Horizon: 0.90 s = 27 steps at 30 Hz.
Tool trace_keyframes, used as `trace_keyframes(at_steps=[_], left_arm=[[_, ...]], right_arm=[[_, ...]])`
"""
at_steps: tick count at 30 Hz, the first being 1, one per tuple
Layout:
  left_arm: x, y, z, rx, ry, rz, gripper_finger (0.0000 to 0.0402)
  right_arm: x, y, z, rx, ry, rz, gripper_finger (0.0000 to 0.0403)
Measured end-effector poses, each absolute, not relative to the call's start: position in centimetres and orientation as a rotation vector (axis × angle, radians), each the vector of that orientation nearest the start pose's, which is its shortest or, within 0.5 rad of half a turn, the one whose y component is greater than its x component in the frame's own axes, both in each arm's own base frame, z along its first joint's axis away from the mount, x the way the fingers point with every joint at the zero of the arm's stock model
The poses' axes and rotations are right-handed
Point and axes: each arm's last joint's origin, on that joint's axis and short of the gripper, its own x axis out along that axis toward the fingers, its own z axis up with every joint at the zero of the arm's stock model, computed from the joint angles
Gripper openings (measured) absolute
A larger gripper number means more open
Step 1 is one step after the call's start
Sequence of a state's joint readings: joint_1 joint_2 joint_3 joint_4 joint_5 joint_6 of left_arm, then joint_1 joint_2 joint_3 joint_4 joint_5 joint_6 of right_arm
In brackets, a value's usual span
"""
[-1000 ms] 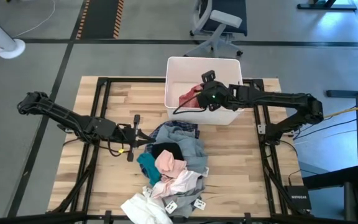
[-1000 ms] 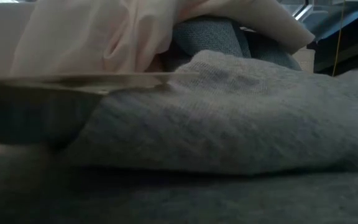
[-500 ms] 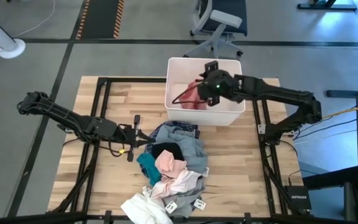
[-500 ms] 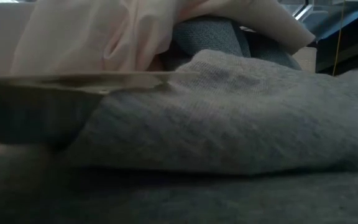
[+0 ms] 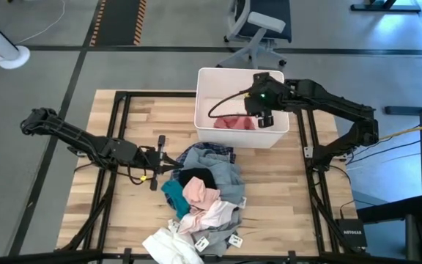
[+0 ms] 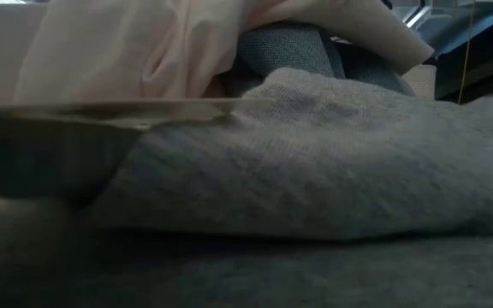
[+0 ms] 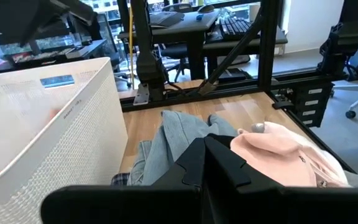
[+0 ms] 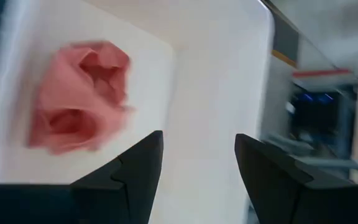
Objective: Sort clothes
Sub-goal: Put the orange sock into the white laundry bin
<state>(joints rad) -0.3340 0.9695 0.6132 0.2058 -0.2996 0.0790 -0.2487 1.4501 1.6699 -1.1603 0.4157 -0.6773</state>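
1. One wooden tabletop (image 5: pixel 123 125) carries one white bin (image 5: pixel 277 136) at its far edge and one pile of clothes (image 5: pixel 204 194) near the front.
2. The right hand (image 5: pixel 264 117) hangs over the bin with its two fingers (image 8: pixel 129 180) spread apart, released and grasping nothing.
3. One pink garment (image 5: pixel 233 122) lies crumpled on the bin's floor, apart from the right hand.
4. The left hand (image 5: pixel 168 158) is held up in the air at the pile's left edge, clenched shut; whether it pinches any fabric cannot be told.
5. The pile shows one black piece (image 5: pixel 196 177), one teal (image 5: pixel 174 196), one blue-grey (image 5: pixel 229 180), one plaid (image 5: pixel 215 152), pale pink (image 5: pixel 200 194) and white (image 5: pixel 167 246).
6. The low view is filled by grey fabric (image 6: pixel 332 162) and pale pink cloth (image 6: pixel 144 51).
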Motion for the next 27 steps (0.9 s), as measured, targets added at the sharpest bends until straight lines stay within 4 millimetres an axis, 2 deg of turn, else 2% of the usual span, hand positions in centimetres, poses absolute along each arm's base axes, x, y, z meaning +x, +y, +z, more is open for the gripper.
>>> trace_keyframes(at_steps=[2,6,10,19,27], left_arm=[[20.6,-6.3,27.8,0.125,0.141,-0.04,0.0],[20.6,-6.2,27.7,0.127,0.147,-0.04,0.0],[20.6,-6.2,27.7,0.129,0.151,-0.04,0.0],[20.6,-6.2,27.7,0.138,0.152,-0.04,0.0],[20.6,-6.2,27.7,0.153,0.152,-0.041,0.0]], right_arm=[[25.8,-7.8,40.1,-0.68,1.127,-0.266,0.022],[26.1,-7.4,40.0,-0.6,1.069,-0.151,0.022],[26.6,-6.0,40.1,-0.538,0.984,-0.011,0.022],[29.2,0.6,41.5,-0.664,0.672,0.197,0.022],[31.8,5.1,39.8,-0.733,0.612,0.324,0.022]])
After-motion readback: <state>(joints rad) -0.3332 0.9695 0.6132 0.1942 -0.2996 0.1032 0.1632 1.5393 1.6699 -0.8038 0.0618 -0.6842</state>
